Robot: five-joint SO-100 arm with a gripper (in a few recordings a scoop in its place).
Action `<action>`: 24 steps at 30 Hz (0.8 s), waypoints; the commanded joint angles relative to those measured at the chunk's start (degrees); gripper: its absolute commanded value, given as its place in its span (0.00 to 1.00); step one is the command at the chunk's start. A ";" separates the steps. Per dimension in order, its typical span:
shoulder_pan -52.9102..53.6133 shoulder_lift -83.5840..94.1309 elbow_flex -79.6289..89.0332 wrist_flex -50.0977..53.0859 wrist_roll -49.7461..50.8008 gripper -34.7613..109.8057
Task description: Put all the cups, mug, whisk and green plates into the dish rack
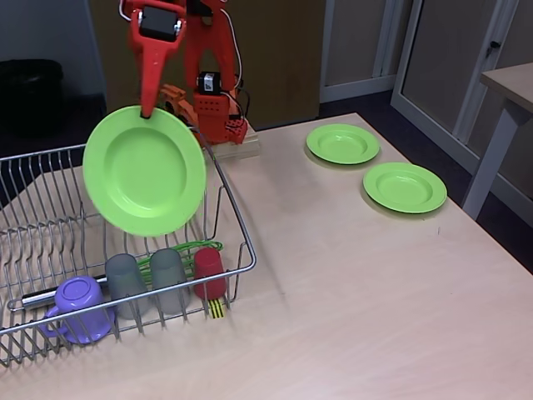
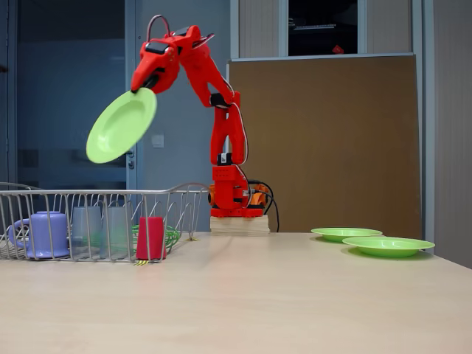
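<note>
One plate [image 1: 144,171] hangs above the rack [image 1: 237,218], gripper [image 1: 147,113] clamped on its rim; the thin edge-hold risks slipping onto the cups [image 1: 168,279].

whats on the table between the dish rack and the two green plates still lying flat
Nothing: in both fixed views the tabletop is bare between the dish rack and the two flat green plates. The third plate hangs from the gripper over the rack.
</note>
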 commanded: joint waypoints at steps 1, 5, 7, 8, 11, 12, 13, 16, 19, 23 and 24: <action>5.19 4.31 6.94 -4.31 3.69 0.24; 8.35 6.15 14.06 -7.29 9.58 0.24; 9.23 7.12 16.96 -8.53 12.22 0.24; 9.58 7.47 18.02 -8.61 13.71 0.24; 10.20 8.61 19.86 -8.70 16.79 0.24; 10.28 8.96 20.21 -8.61 17.49 0.24; 10.37 9.40 20.57 -8.44 18.28 0.24; 10.55 10.90 21.71 -7.65 20.39 0.24; 10.63 13.10 24.17 -7.47 22.06 0.24; 10.90 16.52 28.48 -8.09 23.64 0.24; 10.90 17.40 29.44 -8.17 23.91 0.24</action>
